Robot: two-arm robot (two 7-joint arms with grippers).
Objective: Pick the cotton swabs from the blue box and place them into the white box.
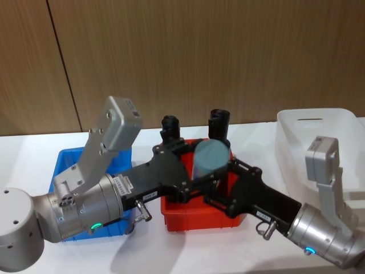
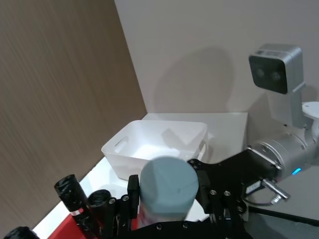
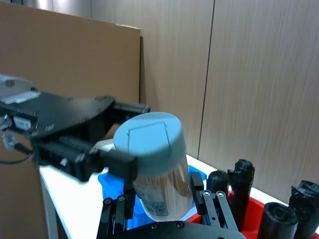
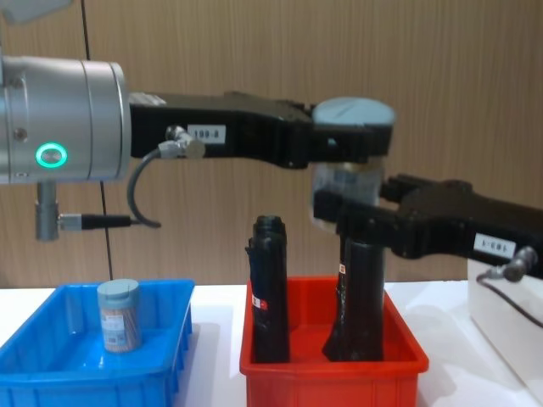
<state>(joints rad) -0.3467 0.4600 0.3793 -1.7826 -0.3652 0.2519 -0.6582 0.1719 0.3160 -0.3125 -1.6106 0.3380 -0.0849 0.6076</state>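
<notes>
Chest view has a small clear plastic jar of cotton swabs (image 4: 352, 182) with a pale blue-grey round lid held in the air between the two arms, high above a bright red plastic bin (image 4: 331, 381). The left pincer (image 4: 339, 140) reaches in from the left at lid height, its black fingers opening around the lid. The right pincer (image 4: 361, 216) comes from the right and lower, closed round the lower part of the jar. In the right wrist view its fingers (image 3: 198, 196) stand tight against both sides of the jar's base, and the jar (image 3: 154, 164) leans a little. In the left wrist view that arm's fingers (image 2: 132, 193) flank the lid closely.

From the head view the jar (image 1: 212, 158) hangs over the back half of the red bin (image 1: 194, 220), with the left pincer (image 1: 199, 168) and the right pincer (image 1: 225, 177) meeting at it. Four tall black wrapped rolls (image 4: 269, 288) stand upright in the red bin, below the jar.

A shallow bright blue plastic blue box (image 4: 51, 381) sits on the white table (image 4: 212, 297) just left of the red bin, and a second jar (image 4: 118, 315) stands upright in it. The translucent white plastic white box (image 1: 296, 142) with a slot handle stands at the right, apart from the held jar.
</notes>
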